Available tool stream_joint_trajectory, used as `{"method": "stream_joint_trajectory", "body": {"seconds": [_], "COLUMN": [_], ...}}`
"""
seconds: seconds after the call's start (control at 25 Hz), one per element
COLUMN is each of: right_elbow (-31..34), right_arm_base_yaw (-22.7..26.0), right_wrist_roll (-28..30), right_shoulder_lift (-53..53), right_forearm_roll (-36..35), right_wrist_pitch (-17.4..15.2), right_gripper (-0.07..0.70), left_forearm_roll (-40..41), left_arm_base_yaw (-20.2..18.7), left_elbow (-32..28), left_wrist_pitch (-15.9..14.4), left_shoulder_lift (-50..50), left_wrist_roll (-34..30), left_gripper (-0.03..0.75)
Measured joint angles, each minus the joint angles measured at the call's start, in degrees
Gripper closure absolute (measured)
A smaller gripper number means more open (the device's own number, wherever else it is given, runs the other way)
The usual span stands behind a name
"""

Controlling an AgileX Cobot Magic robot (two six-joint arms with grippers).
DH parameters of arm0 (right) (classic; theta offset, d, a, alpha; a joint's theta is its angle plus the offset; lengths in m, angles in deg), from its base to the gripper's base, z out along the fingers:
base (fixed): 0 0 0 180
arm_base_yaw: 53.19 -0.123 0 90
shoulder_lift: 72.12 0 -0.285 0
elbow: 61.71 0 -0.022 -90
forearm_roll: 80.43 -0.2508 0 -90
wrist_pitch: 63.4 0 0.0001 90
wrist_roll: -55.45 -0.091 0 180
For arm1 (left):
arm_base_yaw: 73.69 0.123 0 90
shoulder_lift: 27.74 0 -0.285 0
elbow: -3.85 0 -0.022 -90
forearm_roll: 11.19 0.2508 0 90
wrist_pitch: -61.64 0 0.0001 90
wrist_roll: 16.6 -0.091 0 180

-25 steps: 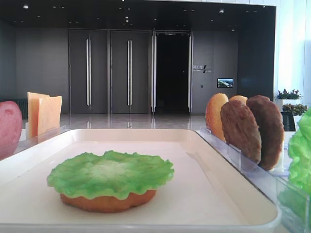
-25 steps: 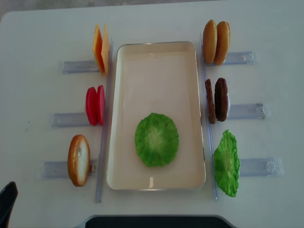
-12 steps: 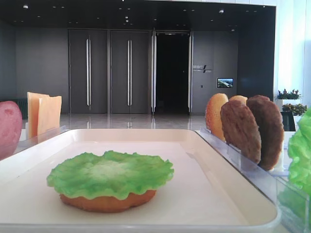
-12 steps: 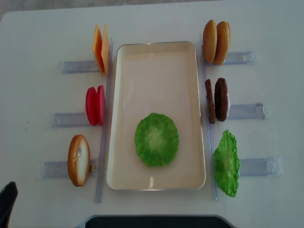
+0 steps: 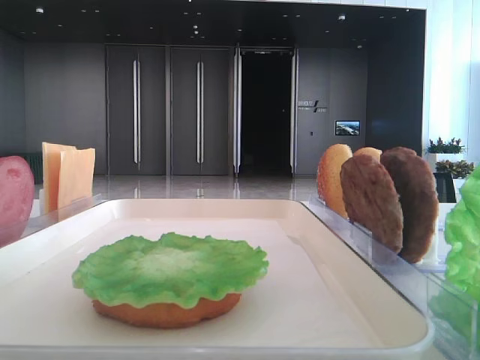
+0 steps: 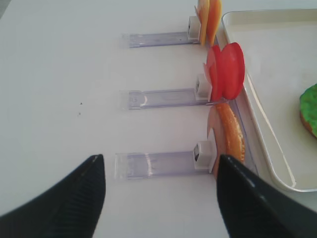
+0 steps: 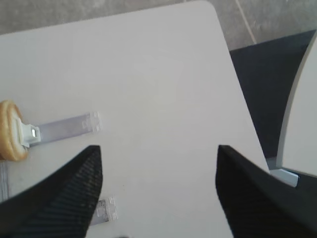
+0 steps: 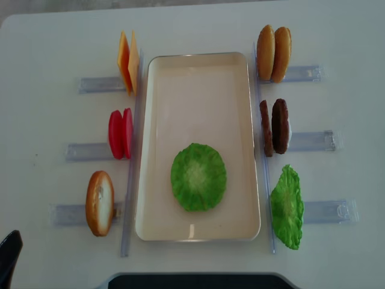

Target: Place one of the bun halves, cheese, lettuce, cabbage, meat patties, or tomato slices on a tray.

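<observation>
- The table [image 8: 48, 36] fills my overhead view, white, with the tray [image 8: 198, 78] lying lengthwise at its middle.
- On the tray's near half I see one lettuce leaf [image 8: 198, 176] lying flat on an orange-brown disc [image 5: 165, 311], probably a bun half.
- Another lettuce [image 8: 287, 208] stands in the right holder, beside the tray.
- Patties [image 8: 274, 126] and two buns [image 8: 274, 53] stand upright on the right; cheese [image 8: 128, 60], tomato [image 8: 120, 133] and one bun [image 8: 100, 203] on the left.
- My right claw [image 7: 158, 188] hangs partly open over bare table, holding nothing.
- My left claw [image 6: 161, 198] is spread wide and empty, near the left bun's holder.
</observation>
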State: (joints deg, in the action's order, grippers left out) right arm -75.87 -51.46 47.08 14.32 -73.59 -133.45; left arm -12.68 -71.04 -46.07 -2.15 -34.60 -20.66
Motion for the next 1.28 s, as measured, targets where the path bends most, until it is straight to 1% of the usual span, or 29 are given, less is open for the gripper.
{"method": "stream_joint_trajectory", "body": {"seconds": [0.36, 0.44, 0.72, 0.8, 0.96, 1.28], "right_elbow": [0.0, 0.0, 0.9, 3.0, 10.7, 30.8], "right_arm_base_yaw": [-2.8, -3.2, -3.4, -3.4, -3.4, -3.4], "right_wrist_roll": [0.8, 0.9, 4.2, 4.9, 5.2, 5.2], "right_shoulder_lift": [-18.3, -24.3, -36.9, -40.4, -47.9, -61.6], "right_forearm_roll": [0.4, 0.4, -1.1, -1.1, -1.2, -2.0], "right_wrist_pitch": [0.0, -0.1, 0.0, 0.0, 0.0, -0.1], "right_gripper": [0.166, 0.166, 0.183, 0.184, 0.184, 0.184], "left_forearm_roll": [0.0, 0.0, 0.1, 0.1, 0.1, 0.1], "left_arm_base_yaw": [0.0, 0.0, 0.0, 0.0, 0.0, 0.0], "left_elbow": [0.0, 0.0, 0.0, 0.0, 0.0, 0.0], "left_wrist_pitch": [0.0, 0.0, 0.0, 0.0, 0.0, 0.0], "left_shoulder_lift": [0.0, 0.0, 0.0, 0.0, 0.0, 0.0], "left_wrist_roll": [0.0, 0.0, 0.0, 0.0, 0.0, 0.0], "left_gripper": [0.181, 0.181, 0.181, 0.181, 0.181, 0.181]}}
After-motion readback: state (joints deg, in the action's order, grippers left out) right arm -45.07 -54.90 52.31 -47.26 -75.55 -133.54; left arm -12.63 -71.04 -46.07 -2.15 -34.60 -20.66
